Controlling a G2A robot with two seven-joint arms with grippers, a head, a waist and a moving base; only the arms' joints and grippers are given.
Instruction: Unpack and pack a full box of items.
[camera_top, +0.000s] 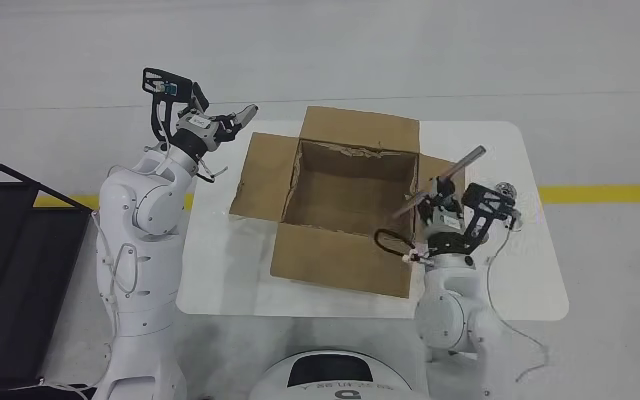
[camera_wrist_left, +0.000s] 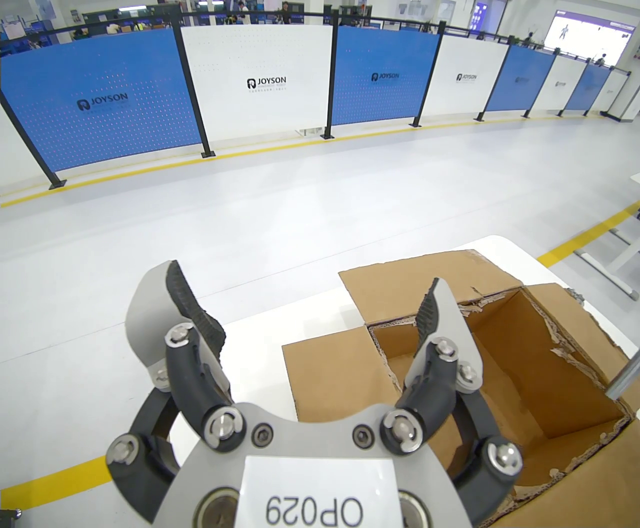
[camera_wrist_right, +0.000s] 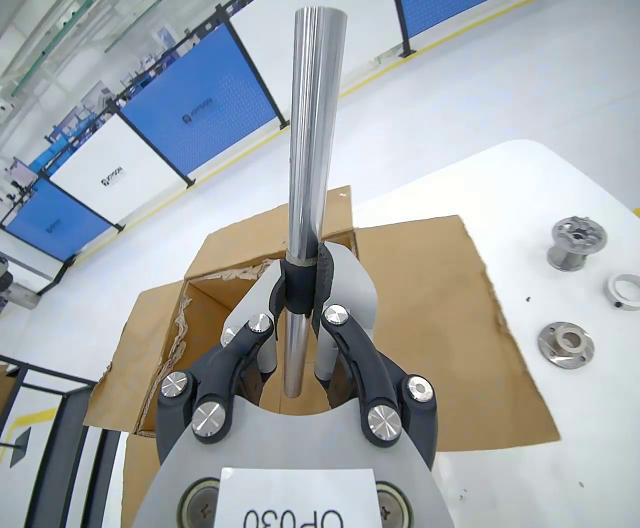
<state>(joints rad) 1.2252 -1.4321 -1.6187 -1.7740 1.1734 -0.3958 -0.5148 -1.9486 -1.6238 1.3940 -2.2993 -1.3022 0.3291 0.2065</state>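
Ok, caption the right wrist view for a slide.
Right gripper shut on a metal rod, open cardboard box beyond.

Your robot's left arm (camera_top: 140, 205) and right arm (camera_top: 445, 300) are glossy white with rounded joint shells. A black cable (camera_top: 383, 240) loops just behind the right hand (camera_wrist_right: 299, 280). The left hand (camera_wrist_left: 305, 275) has a silver plate (camera_wrist_left: 305, 440), black links (camera_wrist_left: 192, 370), round silver screws (camera_wrist_left: 223, 427), ribbed black pads (camera_wrist_left: 197, 312) and a white printed label (camera_wrist_left: 315, 495) at its base.
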